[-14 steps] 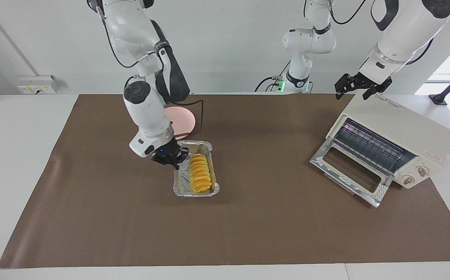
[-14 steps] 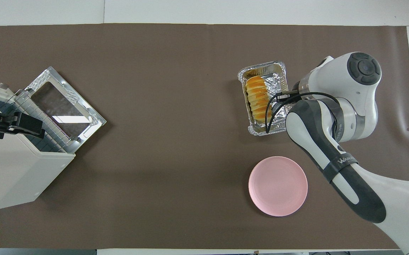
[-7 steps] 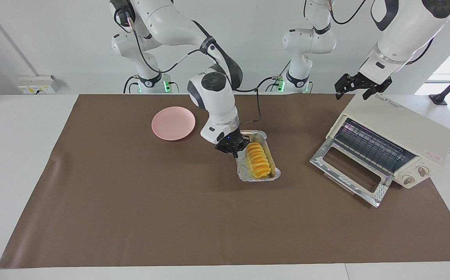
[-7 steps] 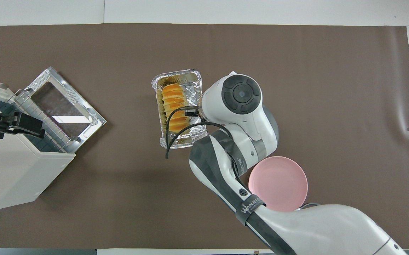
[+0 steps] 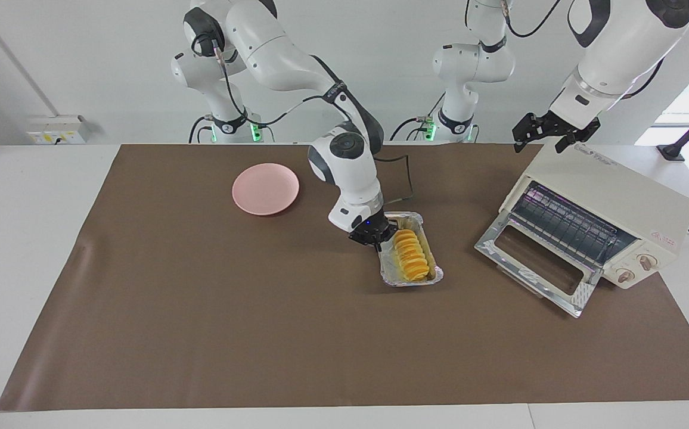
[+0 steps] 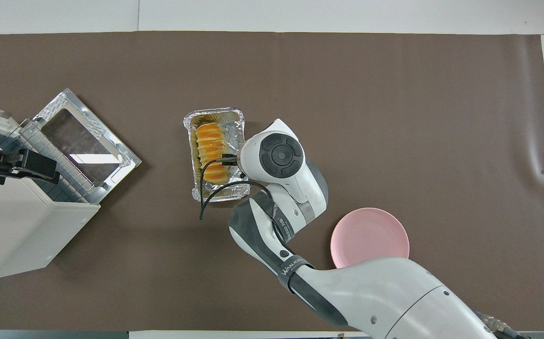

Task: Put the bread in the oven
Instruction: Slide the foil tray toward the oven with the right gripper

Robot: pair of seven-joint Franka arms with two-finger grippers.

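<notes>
bread [image 5: 411, 255] in tray, beside right end effector [image 5: 374, 237]

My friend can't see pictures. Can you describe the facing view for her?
The right pincer is shut on the rim of a crinkled silver foil tray holding a ridged golden-yellow bread loaf, beside the open cream-white toaster oven.

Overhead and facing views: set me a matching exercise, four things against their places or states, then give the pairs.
Things:
1. bread
2. oven door
3. pink plate
4. left gripper

Places or states:
A. dropped open
B. bare, beside the right arm's forearm
C. open, over the oven's top
D. in the foil tray held at its rim by the shut right gripper

Pairs: 1-D, 2-A, 3-B, 4-C
</notes>
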